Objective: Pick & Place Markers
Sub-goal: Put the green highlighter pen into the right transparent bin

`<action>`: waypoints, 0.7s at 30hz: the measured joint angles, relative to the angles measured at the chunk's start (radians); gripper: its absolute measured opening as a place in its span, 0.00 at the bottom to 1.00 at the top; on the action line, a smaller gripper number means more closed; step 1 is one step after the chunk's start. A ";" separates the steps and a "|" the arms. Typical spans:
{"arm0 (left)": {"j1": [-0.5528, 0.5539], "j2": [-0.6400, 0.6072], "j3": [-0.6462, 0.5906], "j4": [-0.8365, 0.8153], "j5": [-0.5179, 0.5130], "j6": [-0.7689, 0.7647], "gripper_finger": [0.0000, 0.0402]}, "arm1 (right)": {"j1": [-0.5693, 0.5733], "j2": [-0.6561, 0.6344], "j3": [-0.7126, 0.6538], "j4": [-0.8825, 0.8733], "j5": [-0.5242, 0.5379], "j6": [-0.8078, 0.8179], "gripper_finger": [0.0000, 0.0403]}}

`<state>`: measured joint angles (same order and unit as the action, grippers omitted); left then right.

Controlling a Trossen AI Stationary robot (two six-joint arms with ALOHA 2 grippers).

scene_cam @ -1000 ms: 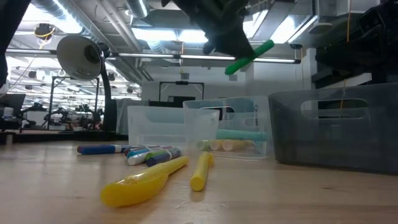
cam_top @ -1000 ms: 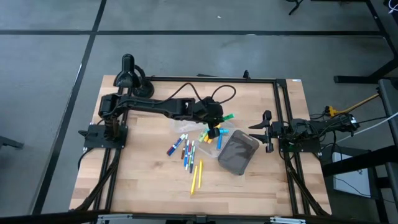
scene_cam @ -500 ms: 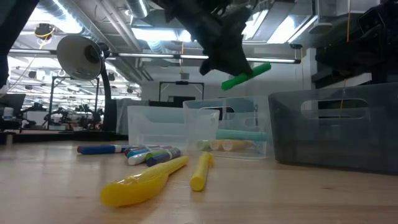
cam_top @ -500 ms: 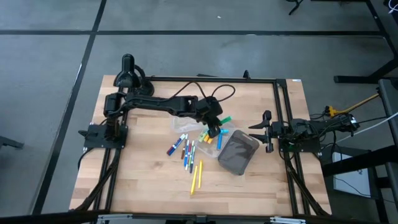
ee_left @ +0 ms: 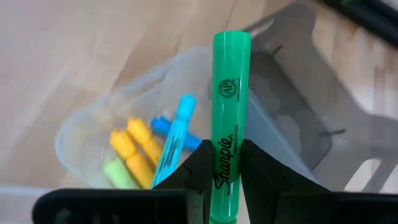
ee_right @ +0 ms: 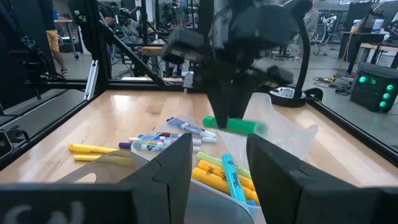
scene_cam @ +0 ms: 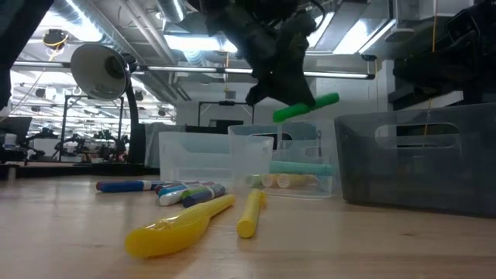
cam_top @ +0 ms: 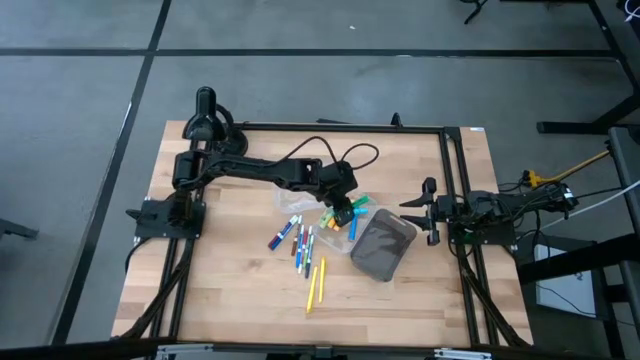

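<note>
Wooden table (cam_top: pixel 240 280) spreads under me, with the grey bin (cam_top: pixel 383 245) lying right of centre and a clear tray (ee_left: pixel 87 134) just beside it. My left arm reaches across from the left side; my right arm waits at the right edge, its claw (cam_top: pixel 430 212) partly open and holding nothing. My left claw (cam_top: pixel 347 206) hangs above the tray, pinching a green marker (ee_left: pixel 229 118) between its fingers (ee_left: pixel 199 177), the marker held clear of the tray and tilted in the low view. Inside the tray lie yellow, orange, blue and pale green markers (ee_left: pixel 149 149). More markers (cam_top: pixel 298 238) lie loose on the table left of the tray, and two yellow ones (cam_top: pixel 316 283) lie nearer the front edge.
</note>
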<state>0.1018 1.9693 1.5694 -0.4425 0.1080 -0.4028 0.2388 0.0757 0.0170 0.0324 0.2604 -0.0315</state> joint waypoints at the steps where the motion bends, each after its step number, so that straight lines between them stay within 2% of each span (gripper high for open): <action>1: 0.002 0.004 -0.002 -0.007 0.005 -0.005 0.13 | 0.000 0.000 0.000 0.000 0.000 0.000 0.38; 7: 0.014 0.051 -0.001 0.061 0.042 -0.022 0.13 | 0.000 0.000 0.000 0.000 0.000 0.000 0.38; 21: 0.025 0.098 -0.002 0.015 0.055 -0.033 0.13 | 0.000 0.000 0.000 0.000 0.000 0.000 0.38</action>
<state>0.1265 2.0672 1.5669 -0.4270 0.1635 -0.4362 0.2390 0.0759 0.0170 0.0326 0.2604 -0.0315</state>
